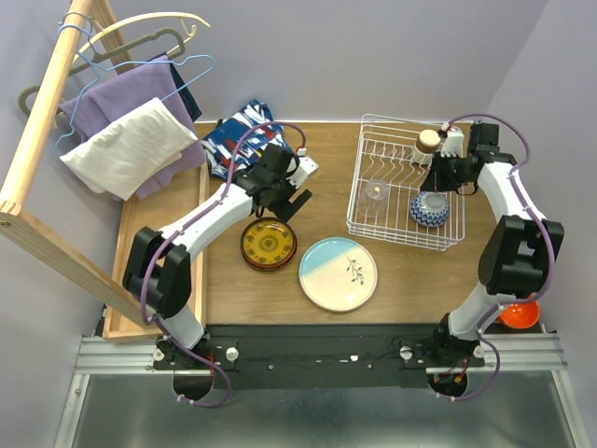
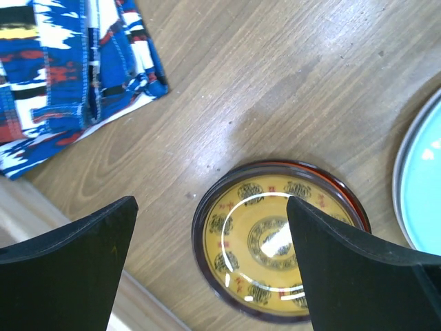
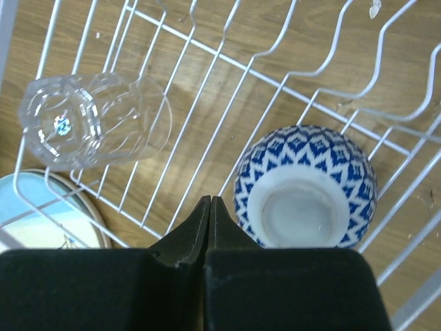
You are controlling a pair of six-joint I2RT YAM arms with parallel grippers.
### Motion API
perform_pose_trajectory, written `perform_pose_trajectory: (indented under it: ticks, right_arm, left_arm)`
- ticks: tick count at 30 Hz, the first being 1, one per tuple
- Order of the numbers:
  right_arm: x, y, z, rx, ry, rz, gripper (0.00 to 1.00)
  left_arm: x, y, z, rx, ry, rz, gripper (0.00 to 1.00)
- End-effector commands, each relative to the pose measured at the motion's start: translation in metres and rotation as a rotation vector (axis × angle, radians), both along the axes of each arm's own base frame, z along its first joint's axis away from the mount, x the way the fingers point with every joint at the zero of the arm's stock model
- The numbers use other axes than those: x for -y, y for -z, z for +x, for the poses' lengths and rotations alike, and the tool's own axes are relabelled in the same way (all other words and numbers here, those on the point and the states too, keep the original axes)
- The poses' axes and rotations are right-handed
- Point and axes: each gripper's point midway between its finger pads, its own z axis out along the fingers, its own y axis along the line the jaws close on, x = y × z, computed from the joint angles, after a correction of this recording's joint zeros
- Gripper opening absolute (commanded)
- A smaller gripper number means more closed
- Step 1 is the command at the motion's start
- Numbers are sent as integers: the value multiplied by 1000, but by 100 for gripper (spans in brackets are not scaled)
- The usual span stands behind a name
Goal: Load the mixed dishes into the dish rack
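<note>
Left claw (image 1: 287,200) (image 2: 210,204): fingers spread wide, nothing between them. It hangs over the wooden table (image 1: 326,168), at the far edge of the dark red and yellow plate (image 1: 269,245) (image 2: 275,241). From my wrist, the right finger covers part of that plate's rim (touching or not, I cannot tell).

The big pale blue and cream plate (image 1: 338,273) (image 2: 420,186) lies flat on the table just beside the red one, between it and the dish rack (image 1: 356,177). Neither plate is in the rack.

Right claw (image 1: 438,179) (image 3: 210,201): fingers pressed together, gripping nothing. It sits above the near right part of the rack.

In the rack:
- blue-patterned bowl (image 1: 429,210) (image 3: 305,186), upside down with its foot ring up, just right of my closed fingertips
- clear glass (image 1: 377,191) (image 3: 96,121), toward the left side, base facing my wrist camera; upright or tipped, I cannot say

Orange-red bowl (image 1: 518,313) is outside the rack, half hidden behind my right arm.

Patterned cloth (image 1: 238,135) (image 2: 69,76) lies on the table beyond my left claw
</note>
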Motion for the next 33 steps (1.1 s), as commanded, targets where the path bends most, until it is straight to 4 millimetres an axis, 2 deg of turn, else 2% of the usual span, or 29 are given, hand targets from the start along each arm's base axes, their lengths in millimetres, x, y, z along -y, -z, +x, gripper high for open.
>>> perform_pose_trajectory:
  ticks: [1,3,6,10,12,14,15,16,17,18,19,21,22,24,25,27,29,30,33]
  right_arm:
    - [13,3,31,44,7,-57,6]
    - [17,8,36,35,20,-68,6]
    - [25,20,41,8,29,-106,6]
    - [36,29,33,-39,16,-178,5]
    - [36,11,31,-6,-13,-195,7]
    - [34,-12,25,47,-37,-208,23]
    - [36,-41,20,123,-44,-248,30]
    - [41,-50,13,143,-21,-279,41]
    - [48,-59,7,154,2,-326,47]
    - [56,-75,-2,172,41,-373,53]
    - [78,-72,-19,92,107,-471,60]
    - [99,-64,-47,-36,142,-537,62]
    - [122,-53,-81,-187,193,-574,63]
    - [137,-43,-114,-309,209,-569,62]
    - [145,-44,-141,-380,221,-574,62]
    - [145,-33,-169,-443,189,-594,62]
    - [146,-33,-194,-474,193,-641,64]
    - [142,-18,-213,-545,176,-639,64]
    - [141,-3,-247,-641,195,-656,64]
  left_arm:
    - [-14,-16,-15,18,-7,0,98]
    - [-19,-19,-19,29,10,17,99]
    - [-25,-13,-24,25,30,48,98]
    - [-26,-15,-21,41,29,56,99]
    - [-24,-20,-17,60,25,50,98]
    - [-22,-31,-11,90,17,37,98]
    - [-22,-35,-9,102,16,32,99]
    - [-20,-44,-7,121,15,20,99]
    - [-19,-47,-5,129,16,15,99]
    - [-18,-48,-5,128,16,11,99]
    - [-16,-51,-3,134,17,6,99]
    - [-14,-52,-1,137,18,-5,99]
    - [-12,-53,0,141,23,-8,99]
    - [-9,-55,3,153,26,-23,99]
    - [-7,-54,4,153,29,-27,99]
    - [-5,-52,6,157,31,-32,99]
    - [-2,-50,8,161,37,-42,99]
    - [-2,-48,7,157,43,-42,99]
    - [1,-47,8,154,48,-54,99]
